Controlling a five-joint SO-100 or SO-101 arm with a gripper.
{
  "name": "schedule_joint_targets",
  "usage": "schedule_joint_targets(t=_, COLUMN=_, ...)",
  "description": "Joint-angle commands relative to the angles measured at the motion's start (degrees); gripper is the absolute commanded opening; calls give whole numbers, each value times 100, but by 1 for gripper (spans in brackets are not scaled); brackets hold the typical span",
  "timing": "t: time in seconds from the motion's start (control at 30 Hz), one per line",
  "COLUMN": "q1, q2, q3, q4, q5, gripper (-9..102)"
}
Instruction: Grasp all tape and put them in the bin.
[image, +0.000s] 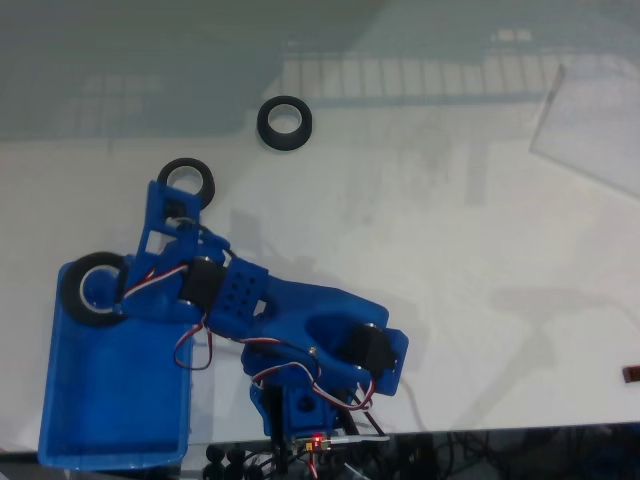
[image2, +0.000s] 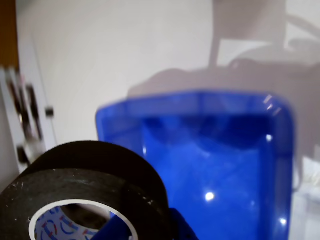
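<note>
In the fixed view my gripper (image: 118, 292) is shut on a black tape roll (image: 93, 288) with a pale core, holding it over the far rim of the bright blue bin (image: 110, 420). The wrist view shows this roll (image2: 85, 190) close up at the lower left, with a blue finger (image2: 117, 231) through its core and the bin (image2: 220, 170) open below it. A second tape roll (image: 190, 176) lies on the white table just beyond the arm, its near side hidden by the arm. The third roll (image: 284, 122) lies flat farther back, in the open.
The blue arm (image: 300, 320) reaches from its base at the table's near edge up and left toward the bin. A clear plastic sheet (image: 590, 130) lies at the back right. A small dark object (image: 632, 375) sits at the right edge. Cables (image: 330, 455) hang at the front.
</note>
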Motion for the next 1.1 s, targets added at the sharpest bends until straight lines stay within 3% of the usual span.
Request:
schedule_joint_targets(t=0.0, q1=-246, q2=185, q3=9, q4=35, q5=0, gripper=0)
schedule_joint_targets(t=0.3, q1=-738, q2=211, q3=536, q4=-88, q5=-132, gripper=0)
schedule_joint_targets(t=0.43, q1=-765, q2=299, q3=580, q4=-149, q5=9, gripper=12)
schedule_joint_targets(t=0.6, q1=-527, q2=352, q3=580, q4=-396, q5=387, gripper=27)
schedule_joint_targets(t=0.9, q1=-9, q2=562, q3=598, q4=-448, q5=510, gripper=28)
schedule_joint_targets(t=1.07, q1=844, q2=580, q3=562, q4=-624, q5=694, gripper=28)
